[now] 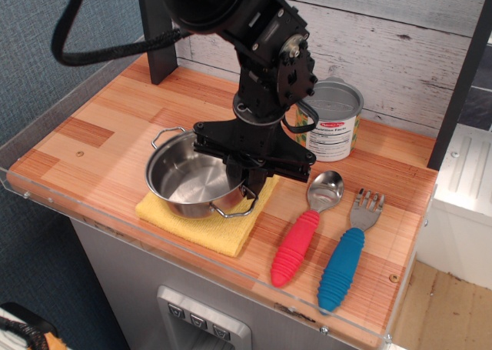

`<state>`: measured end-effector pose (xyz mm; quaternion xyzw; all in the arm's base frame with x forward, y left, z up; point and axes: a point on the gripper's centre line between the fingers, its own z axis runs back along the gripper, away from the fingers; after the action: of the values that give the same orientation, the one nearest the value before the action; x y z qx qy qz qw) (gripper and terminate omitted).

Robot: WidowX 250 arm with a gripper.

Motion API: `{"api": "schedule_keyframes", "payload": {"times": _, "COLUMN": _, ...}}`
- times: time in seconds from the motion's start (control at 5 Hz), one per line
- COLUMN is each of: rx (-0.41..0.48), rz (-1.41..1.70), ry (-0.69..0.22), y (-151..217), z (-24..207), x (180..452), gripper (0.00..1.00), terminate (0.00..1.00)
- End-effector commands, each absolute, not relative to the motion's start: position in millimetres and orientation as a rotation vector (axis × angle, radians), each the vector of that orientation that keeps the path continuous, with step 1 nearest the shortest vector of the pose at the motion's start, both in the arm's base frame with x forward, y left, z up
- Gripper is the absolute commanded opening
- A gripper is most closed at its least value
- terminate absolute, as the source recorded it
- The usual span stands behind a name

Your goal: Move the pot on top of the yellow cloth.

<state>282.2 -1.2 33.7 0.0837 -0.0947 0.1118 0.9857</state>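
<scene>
The shiny steel pot (188, 177) with two wire loop handles sits low over the yellow cloth (219, 228), covering most of it; only the cloth's front and right parts show. My black gripper (244, 171) is at the pot's right rim and is shut on that rim. I cannot tell whether the pot's base rests fully on the cloth.
A labelled tin can (329, 121) stands behind the gripper to the right. A red-handled spoon (305, 227) and a blue-handled fork (347, 250) lie at the right. A clear acrylic rim (231, 277) runs along the wooden counter's front edge. A dark post (156, 35) stands at the back left.
</scene>
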Motion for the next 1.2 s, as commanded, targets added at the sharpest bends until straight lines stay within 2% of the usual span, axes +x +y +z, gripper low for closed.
{"api": "schedule_keyframes", "payload": {"times": 0.0, "rx": 0.131, "rz": 0.234, "ry": -0.189, "y": 5, "z": 37, "x": 280, "gripper": 1.00, "terminate": 0.00}}
{"api": "schedule_keyframes", "payload": {"times": 0.2, "rx": 0.052, "rz": 0.245, "ry": -0.198, "y": 11, "z": 39, "x": 277, "gripper": 1.00, "terminate": 0.00}}
{"api": "schedule_keyframes", "payload": {"times": 0.6, "rx": 0.052, "rz": 0.267, "ry": -0.269, "y": 22, "z": 64, "x": 284, "gripper": 1.00, "terminate": 0.00}}
{"api": "schedule_keyframes", "payload": {"times": 1.0, "rx": 0.006, "rz": 0.282, "ry": -0.331, "y": 30, "z": 98, "x": 292, "gripper": 1.00, "terminate": 0.00}}
